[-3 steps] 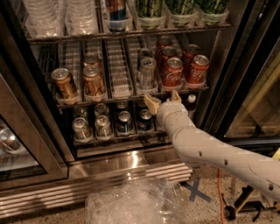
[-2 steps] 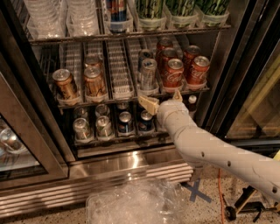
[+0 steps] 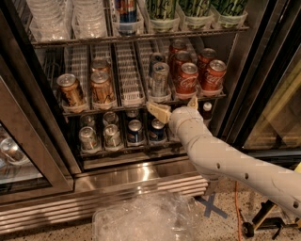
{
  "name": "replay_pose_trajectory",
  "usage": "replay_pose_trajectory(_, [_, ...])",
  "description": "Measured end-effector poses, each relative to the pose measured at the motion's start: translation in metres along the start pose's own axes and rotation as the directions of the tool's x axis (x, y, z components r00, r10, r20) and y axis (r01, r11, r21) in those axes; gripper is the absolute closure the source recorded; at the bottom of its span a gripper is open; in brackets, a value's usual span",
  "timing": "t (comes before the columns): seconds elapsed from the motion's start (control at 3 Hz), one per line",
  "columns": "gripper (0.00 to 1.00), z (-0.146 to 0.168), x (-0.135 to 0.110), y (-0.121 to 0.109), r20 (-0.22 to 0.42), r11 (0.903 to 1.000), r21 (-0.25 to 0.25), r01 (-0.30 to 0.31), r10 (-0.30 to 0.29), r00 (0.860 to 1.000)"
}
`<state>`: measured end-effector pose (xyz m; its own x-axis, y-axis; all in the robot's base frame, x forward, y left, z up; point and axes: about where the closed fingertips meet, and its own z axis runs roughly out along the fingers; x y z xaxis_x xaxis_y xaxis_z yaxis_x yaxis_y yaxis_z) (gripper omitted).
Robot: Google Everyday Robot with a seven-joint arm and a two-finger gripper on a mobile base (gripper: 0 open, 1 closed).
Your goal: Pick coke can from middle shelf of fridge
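Note:
Several red coke cans stand at the right of the middle shelf [image 3: 134,107] of the fridge [image 3: 127,175], the front two being one can [image 3: 186,77] and another [image 3: 214,74]. A slim silver can [image 3: 160,78] stands left of them, and gold-brown cans [image 3: 101,87] further left. My gripper [image 3: 175,106] is open and empty. It sits at the shelf's front rail, just below the front-left coke can. One pale finger [image 3: 158,112] points left under the silver can. The other [image 3: 193,101] rises below the coke can.
The lower rack holds silver cans and blue cans [image 3: 135,131]. The upper rack holds clear cups [image 3: 49,16] and green-patterned tubs [image 3: 195,12]. An open glass door [image 3: 23,155] is at the right. Crumpled clear plastic [image 3: 146,219] and a blue tape cross [image 3: 211,207] lie on the floor.
The gripper's fingers have spread a little wider, the left one edging left. The arm has barely moved, and the cans have not moved.

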<state>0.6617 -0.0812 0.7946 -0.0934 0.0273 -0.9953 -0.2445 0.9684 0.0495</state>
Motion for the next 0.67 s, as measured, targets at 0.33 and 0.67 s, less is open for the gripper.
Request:
replay_pose_trajectory(0.33, [0.09, -0.013, -0.012, 0.004, 0.022, 0.9994, 0.012, 0.032, -0.032, 0.999])
replay_pose_trajectory(0.67, [0.1, -0.031, -0.027, 0.003, 0.05, 0.9974, 0.035, 0.063, -0.065, 0.997])
